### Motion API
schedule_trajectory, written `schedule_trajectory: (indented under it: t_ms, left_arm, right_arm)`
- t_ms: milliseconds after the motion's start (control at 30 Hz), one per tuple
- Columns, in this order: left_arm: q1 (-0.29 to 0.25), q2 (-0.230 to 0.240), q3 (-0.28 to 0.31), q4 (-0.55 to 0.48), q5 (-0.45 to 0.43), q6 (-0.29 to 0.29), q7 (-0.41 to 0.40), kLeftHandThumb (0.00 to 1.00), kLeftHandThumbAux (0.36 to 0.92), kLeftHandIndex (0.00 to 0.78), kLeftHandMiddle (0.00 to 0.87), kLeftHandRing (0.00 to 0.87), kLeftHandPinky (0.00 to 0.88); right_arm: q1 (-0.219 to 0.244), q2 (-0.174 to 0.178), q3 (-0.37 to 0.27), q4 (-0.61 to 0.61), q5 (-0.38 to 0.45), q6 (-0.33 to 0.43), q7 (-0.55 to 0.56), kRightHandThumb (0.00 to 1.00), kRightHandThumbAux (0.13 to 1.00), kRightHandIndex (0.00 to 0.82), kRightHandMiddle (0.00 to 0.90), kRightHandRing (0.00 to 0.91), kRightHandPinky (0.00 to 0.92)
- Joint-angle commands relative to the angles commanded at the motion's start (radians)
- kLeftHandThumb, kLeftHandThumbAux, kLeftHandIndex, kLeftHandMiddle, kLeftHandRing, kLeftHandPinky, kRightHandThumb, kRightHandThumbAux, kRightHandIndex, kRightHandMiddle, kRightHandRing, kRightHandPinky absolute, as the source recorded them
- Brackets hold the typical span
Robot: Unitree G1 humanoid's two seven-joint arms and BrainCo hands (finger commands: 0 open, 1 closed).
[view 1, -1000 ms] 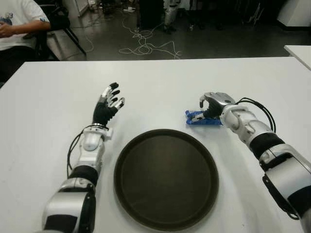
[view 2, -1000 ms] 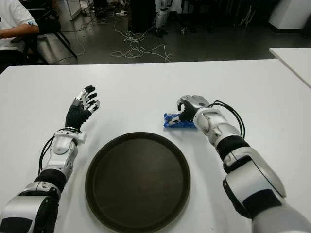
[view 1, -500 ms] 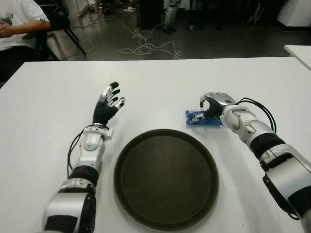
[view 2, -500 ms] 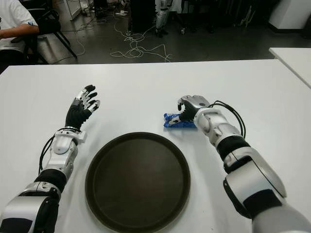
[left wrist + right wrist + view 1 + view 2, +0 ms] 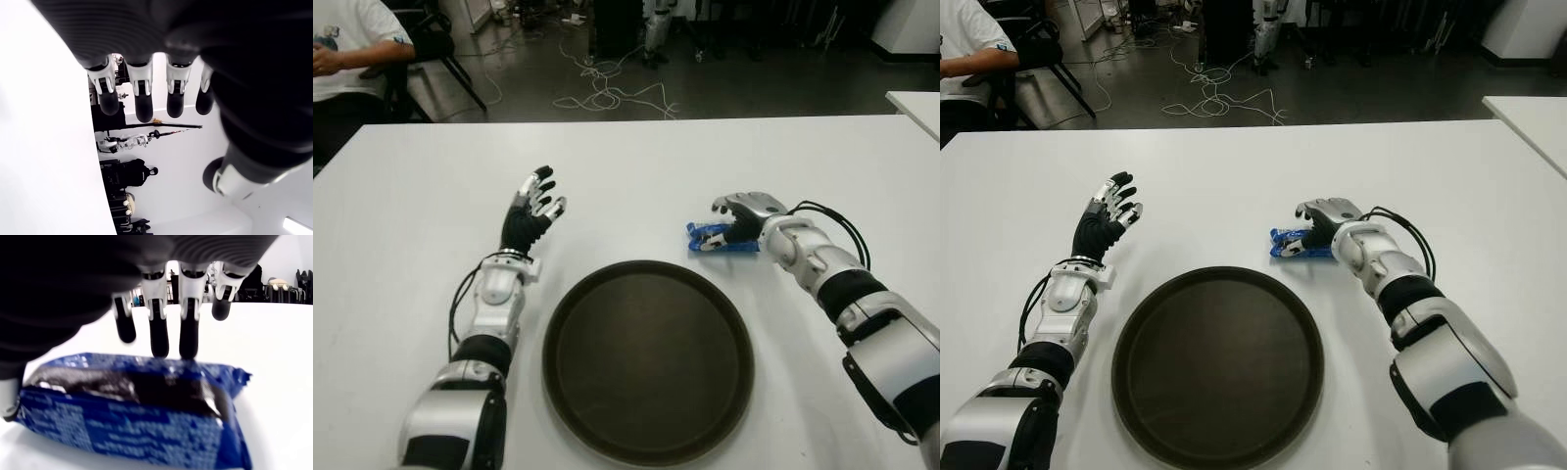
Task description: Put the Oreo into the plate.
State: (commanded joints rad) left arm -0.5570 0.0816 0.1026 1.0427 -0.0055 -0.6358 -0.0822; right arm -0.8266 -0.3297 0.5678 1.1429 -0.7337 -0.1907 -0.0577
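Your right hand [image 5: 741,213] sits over blue Oreo pack [image 5: 717,238], fingers [image 5: 159,333] draped on its top, not closed around it. Pack lies flat on white table [image 5: 636,176], just beyond far-right rim of dark round plate [image 5: 648,360], not in it. Your left hand [image 5: 531,210] is raised left of plate, fingers spread wide, holding nothing.

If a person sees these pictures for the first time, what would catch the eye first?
Likely the large dark round plate, empty, on the white table between the two arms. Next, the blue Oreo pack beyond the plate's right edge, with the right hand over it, fingers extended. The left hand is raised, open, left of the plate.
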Motion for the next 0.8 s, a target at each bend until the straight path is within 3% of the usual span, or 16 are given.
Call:
schedule_trajectory:
  t_ms: [200, 667, 800]
  left_arm:
    - [0.000, 0.001, 0.000, 0.002, -0.006, -0.001, -0.010, 0.072, 0.712, 0.047, 0.107, 0.079, 0.070]
    - [0.001, -0.001, 0.002, -0.002, -0.012, -0.003, -0.015, 0.072, 0.718, 0.049, 0.112, 0.081, 0.064]
    - [0.000, 0.002, 0.001, -0.001, -0.009, 0.001, -0.011, 0.082, 0.726, 0.054, 0.118, 0.083, 0.064]
  right_arm:
    - [-0.001, -0.004, -0.002, -0.001, 0.003, -0.015, 0.002, 0.000, 0.462, 0.009, 0.012, 0.010, 0.004]
    - [-0.009, -0.003, 0.010, 0.024, -0.006, -0.041, 0.006, 0.000, 0.417, 0.000, 0.000, 0.000, 0.000]
    - [-0.009, 0.000, 0.015, 0.031, -0.008, -0.042, 0.002, 0.000, 0.440, 0.000, 0.000, 0.000, 0.000]
